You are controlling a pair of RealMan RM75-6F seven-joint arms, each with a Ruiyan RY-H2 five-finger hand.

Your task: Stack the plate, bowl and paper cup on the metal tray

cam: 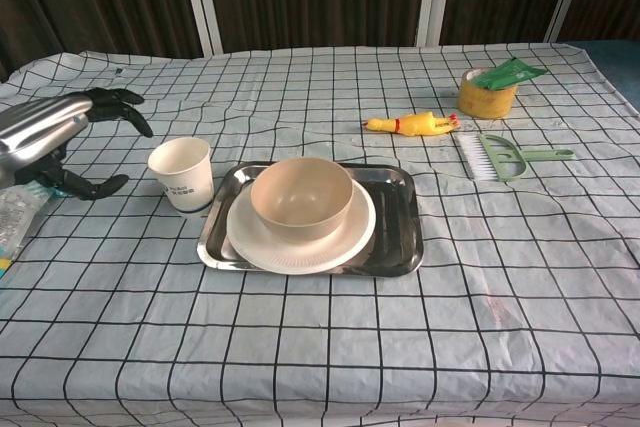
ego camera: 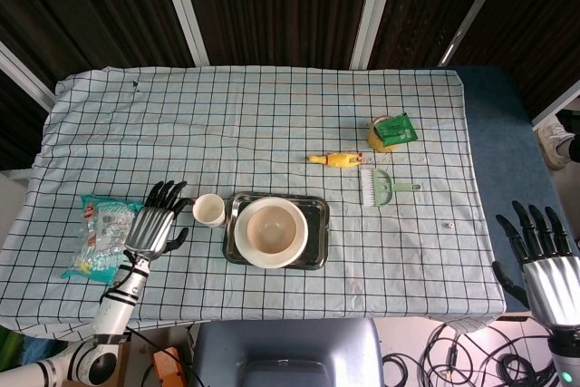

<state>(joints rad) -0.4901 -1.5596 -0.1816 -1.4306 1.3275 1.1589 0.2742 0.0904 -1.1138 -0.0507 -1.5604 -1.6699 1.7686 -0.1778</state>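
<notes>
The metal tray (ego camera: pixel 314 240) (cam: pixel 400 237) lies at the table's front centre. On it sits the white plate (ego camera: pixel 246 248) (cam: pixel 355 239), and the beige bowl (ego camera: pixel 271 227) (cam: pixel 300 197) stands in the plate. The white paper cup (ego camera: pixel 209 210) (cam: pixel 181 174) stands upright on the cloth just left of the tray. My left hand (ego camera: pixel 157 224) (cam: pixel 55 142) hovers open a short way left of the cup, fingers spread toward it, not touching. My right hand (ego camera: pixel 544 260) is open beyond the table's right front corner and does not show in the chest view.
A snack bag (ego camera: pixel 101 236) lies left of my left hand. Behind the tray to the right are a yellow rubber chicken (ego camera: pixel 336 159) (cam: pixel 412 125), a green brush (ego camera: pixel 381 188) (cam: pixel 500 157) and a tape roll with a green packet (ego camera: pixel 391 131) (cam: pixel 492 87).
</notes>
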